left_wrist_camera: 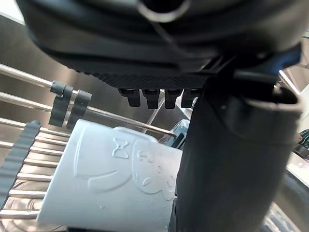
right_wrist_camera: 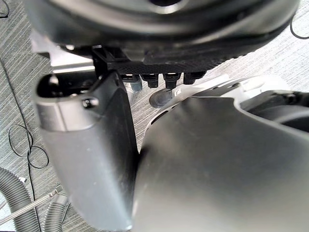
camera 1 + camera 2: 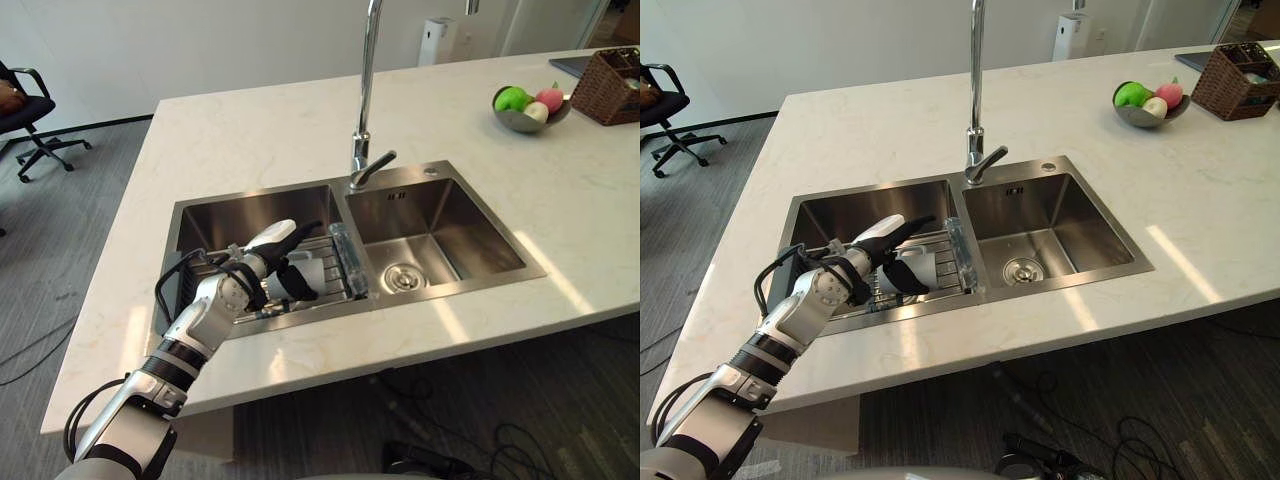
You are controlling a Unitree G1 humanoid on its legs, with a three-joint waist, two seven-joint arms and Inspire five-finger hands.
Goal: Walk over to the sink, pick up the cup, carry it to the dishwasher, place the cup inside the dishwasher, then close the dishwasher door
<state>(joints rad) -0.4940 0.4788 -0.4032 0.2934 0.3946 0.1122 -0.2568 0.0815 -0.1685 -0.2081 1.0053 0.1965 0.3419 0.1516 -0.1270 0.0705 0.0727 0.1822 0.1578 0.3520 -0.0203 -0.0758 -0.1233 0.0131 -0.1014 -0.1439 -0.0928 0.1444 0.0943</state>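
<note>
A pale cup [image 3: 306, 278] with an embossed figure lies on its side on the wire rack [image 3: 342, 262] in the left basin of the steel sink [image 3: 440, 215]. My left hand [image 3: 255, 268] reaches into that basin and hovers right at the cup's near end. Its black fingers point out above the cup. In the left wrist view the cup [image 1: 106, 179] lies just past the straight fingers [image 1: 154, 96], with the thumb [image 1: 231, 159] beside it and nothing wrapped round it. My right hand [image 2: 91, 145] hangs relaxed over grey carpet.
A tall chrome faucet [image 3: 366, 100] stands behind the divider between the basins. On the pale counter at the far right sit a bowl of fruit [image 3: 530, 105] and a wicker basket [image 3: 612, 88]. An office chair [image 3: 30, 110] stands on the carpet at far left.
</note>
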